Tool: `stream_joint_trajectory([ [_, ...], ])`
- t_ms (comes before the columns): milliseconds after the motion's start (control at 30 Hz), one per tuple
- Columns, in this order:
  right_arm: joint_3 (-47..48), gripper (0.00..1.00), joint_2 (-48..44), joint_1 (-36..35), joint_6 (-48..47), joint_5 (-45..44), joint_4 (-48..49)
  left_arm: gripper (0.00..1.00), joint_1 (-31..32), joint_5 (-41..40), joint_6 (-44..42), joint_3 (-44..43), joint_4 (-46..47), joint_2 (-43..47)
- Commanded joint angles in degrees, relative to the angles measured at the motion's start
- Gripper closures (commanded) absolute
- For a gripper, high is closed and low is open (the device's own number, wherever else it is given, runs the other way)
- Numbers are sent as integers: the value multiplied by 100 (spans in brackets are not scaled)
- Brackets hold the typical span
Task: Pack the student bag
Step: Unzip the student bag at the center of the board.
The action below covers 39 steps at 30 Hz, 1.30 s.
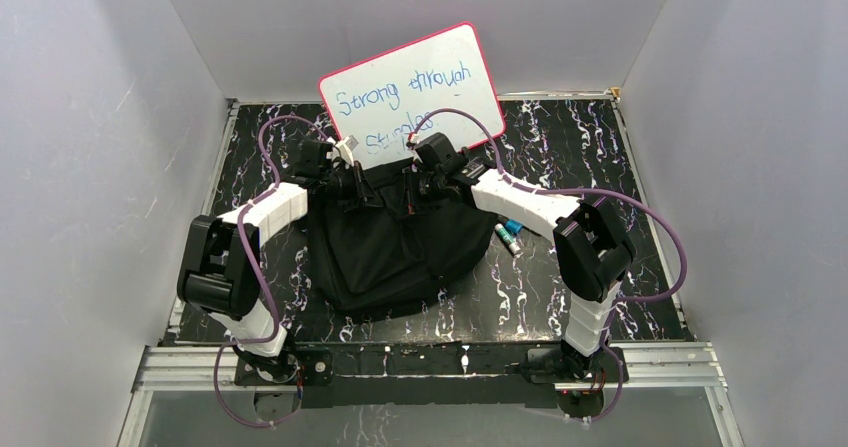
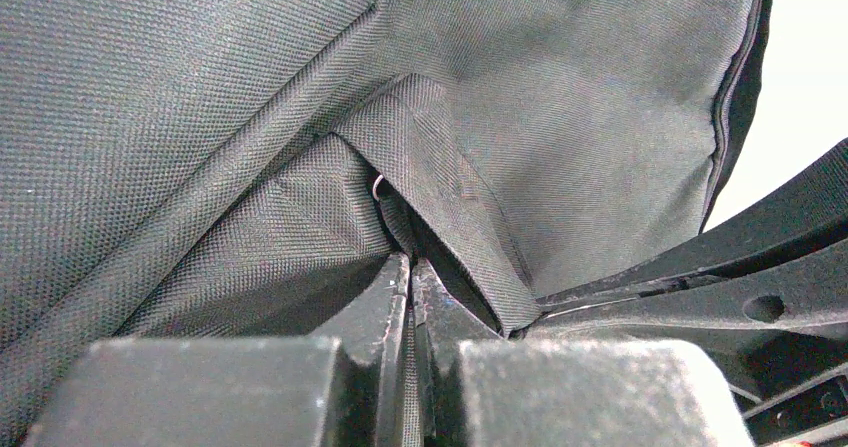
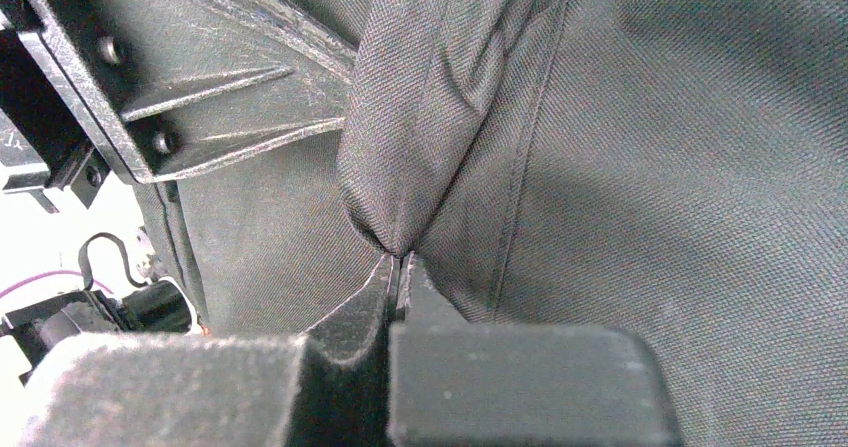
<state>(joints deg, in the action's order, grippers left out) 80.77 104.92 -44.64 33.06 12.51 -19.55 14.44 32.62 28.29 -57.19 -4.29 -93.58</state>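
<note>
The student bag (image 1: 395, 252), a large soft black backpack, sits in the middle of the table between both arms. Near the middle of its upper part my left gripper (image 1: 352, 180) is shut, with a fold of the bag's fabric (image 2: 430, 197) pinched between the jaws (image 2: 411, 265). My right gripper (image 1: 425, 179) is just right of the left one, shut on another fold of the bag's fabric (image 3: 440, 117), which bunches up above the tips (image 3: 398, 260). Grey woven cloth fills both wrist views.
A whiteboard (image 1: 412, 89) with blue handwriting leans against the back wall behind the bag. Two markers (image 1: 508, 235) lie on the table just right of the bag. White walls close in the marbled black table (image 1: 580, 147) on three sides.
</note>
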Motion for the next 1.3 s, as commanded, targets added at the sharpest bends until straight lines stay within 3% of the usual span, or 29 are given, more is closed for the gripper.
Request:
stream_joint_trajectory([
  [0, 109, 91, -156, 16, 62, 45, 203, 100, 28, 216, -160, -217, -107, 401],
  [167, 214, 60, -277, 33, -62, -247, 72, 100, 26, 304, -205, -180, -239, 620],
  [300, 294, 50, -412, 72, -153, -425, 16, 100, 25, 414, -226, -156, -309, 777],
  [767, 236, 40, -473, 319, -52, -320, 145, 100, 117, 511, -237, 190, -590, 1334],
  [900, 666, 35, -185, 423, -46, -99, 130, 100, 269, 376, -199, 452, -610, 1522],
  [1267, 1491, 35, 708, 506, 140, 529, 145, 100, 824, -36, 45, 756, -511, 1739],
])
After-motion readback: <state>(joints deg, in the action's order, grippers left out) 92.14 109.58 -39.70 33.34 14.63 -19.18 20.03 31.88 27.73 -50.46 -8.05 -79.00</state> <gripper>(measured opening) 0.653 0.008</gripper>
